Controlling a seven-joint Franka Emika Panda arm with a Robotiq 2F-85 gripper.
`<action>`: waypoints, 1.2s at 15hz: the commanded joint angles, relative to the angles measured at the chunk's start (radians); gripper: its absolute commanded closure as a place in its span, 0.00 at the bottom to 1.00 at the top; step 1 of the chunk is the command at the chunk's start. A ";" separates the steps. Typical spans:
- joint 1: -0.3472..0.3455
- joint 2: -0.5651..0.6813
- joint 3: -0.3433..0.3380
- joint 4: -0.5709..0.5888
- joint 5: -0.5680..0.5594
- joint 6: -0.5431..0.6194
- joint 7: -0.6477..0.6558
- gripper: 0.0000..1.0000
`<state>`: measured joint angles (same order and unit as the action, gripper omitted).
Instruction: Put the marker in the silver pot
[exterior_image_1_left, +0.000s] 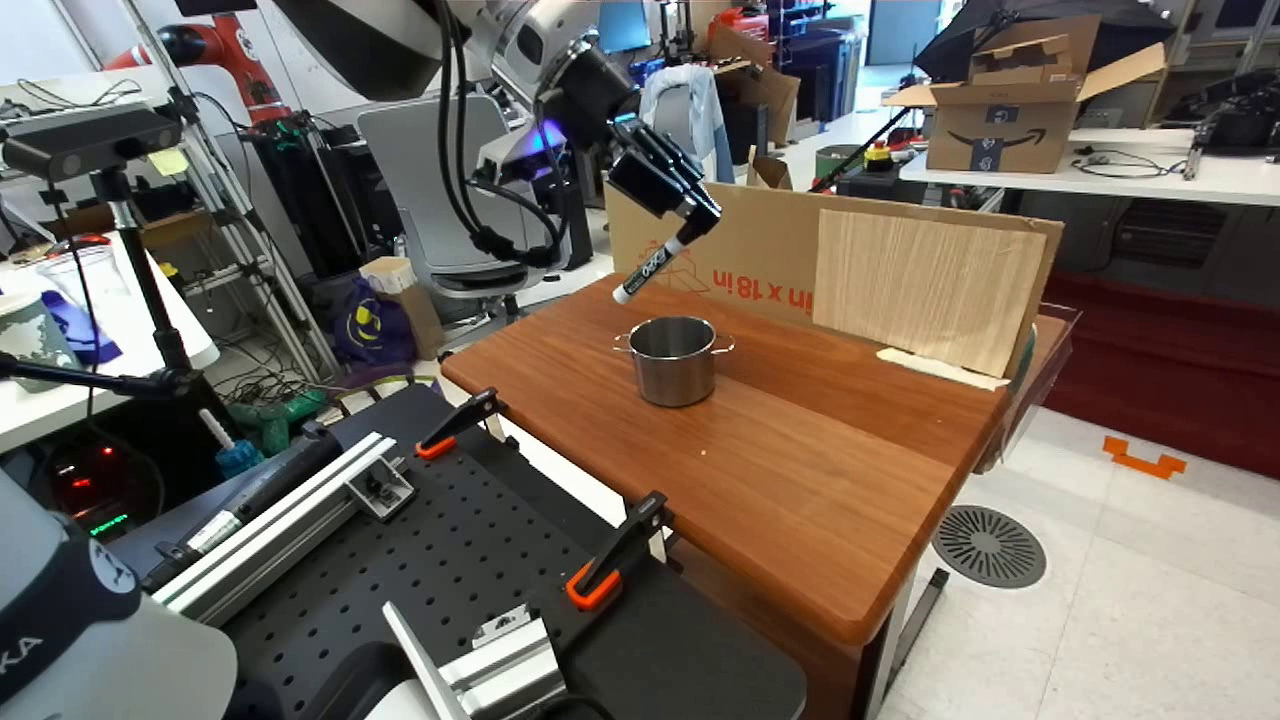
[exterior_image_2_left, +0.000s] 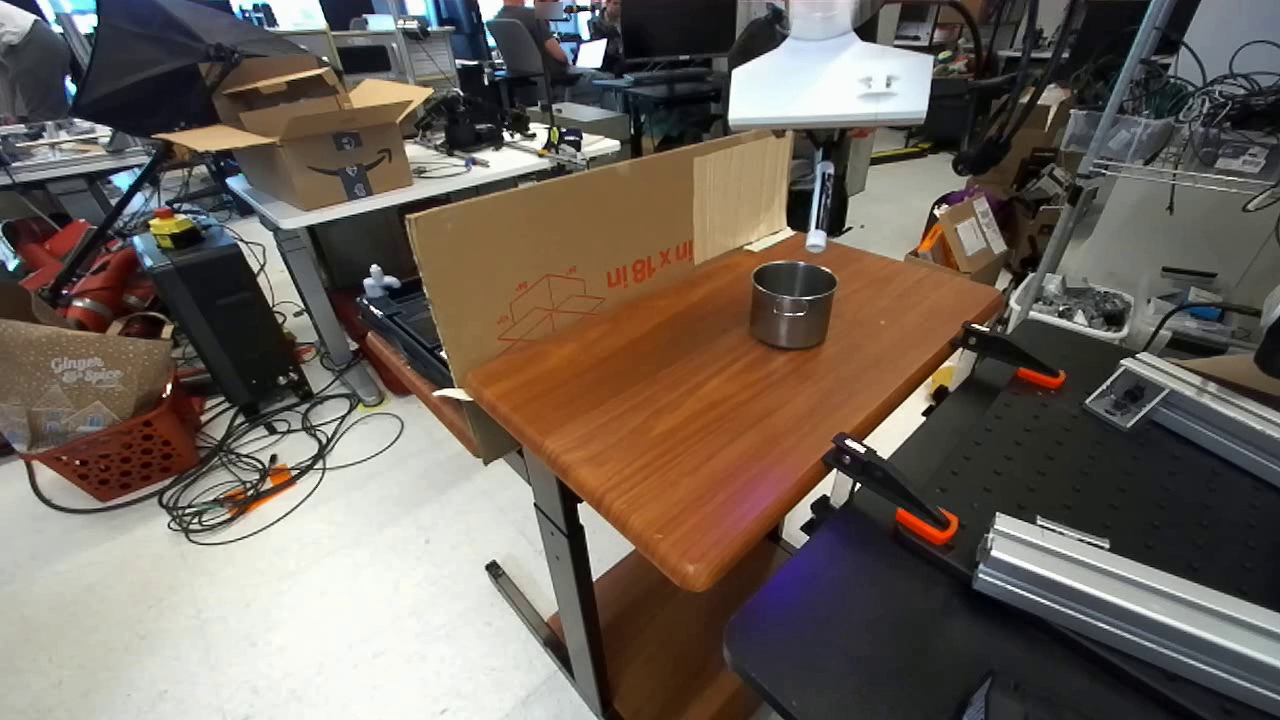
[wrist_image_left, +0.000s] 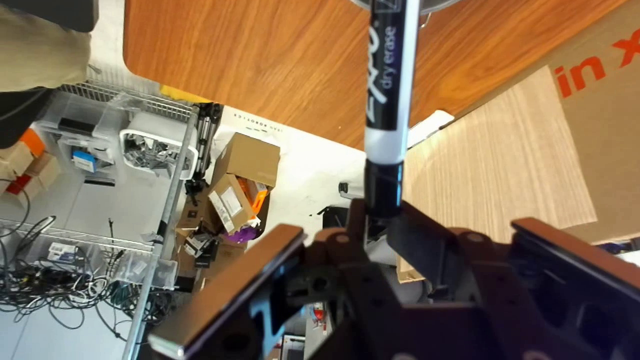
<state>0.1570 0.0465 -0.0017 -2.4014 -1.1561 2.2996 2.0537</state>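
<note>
This is a robotics lab. In an exterior view, a red robot arm (exterior_image_1_left: 240, 70) and a stand-mounted camera (exterior_image_1_left: 110, 140) occupy the upper left, a perforated black board (exterior_image_1_left: 500, 530) the lower left. In an exterior view, a monitor (exterior_image_2_left: 678, 28) stands top centre and tangled cables (exterior_image_2_left: 235, 460) lie left.

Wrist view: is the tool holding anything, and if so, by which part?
Yes: the tool grips the marker by its black end; the lettered stretch is clear of the grip.
</note>
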 joint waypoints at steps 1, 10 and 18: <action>-0.030 0.064 0.025 0.055 -0.032 -0.044 0.059 0.95; -0.017 0.236 0.028 0.187 -0.026 -0.110 0.102 0.95; 0.006 0.382 0.052 0.277 0.000 -0.175 0.066 0.95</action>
<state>0.1546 0.3786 0.0408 -2.1737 -1.1583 2.1788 2.1282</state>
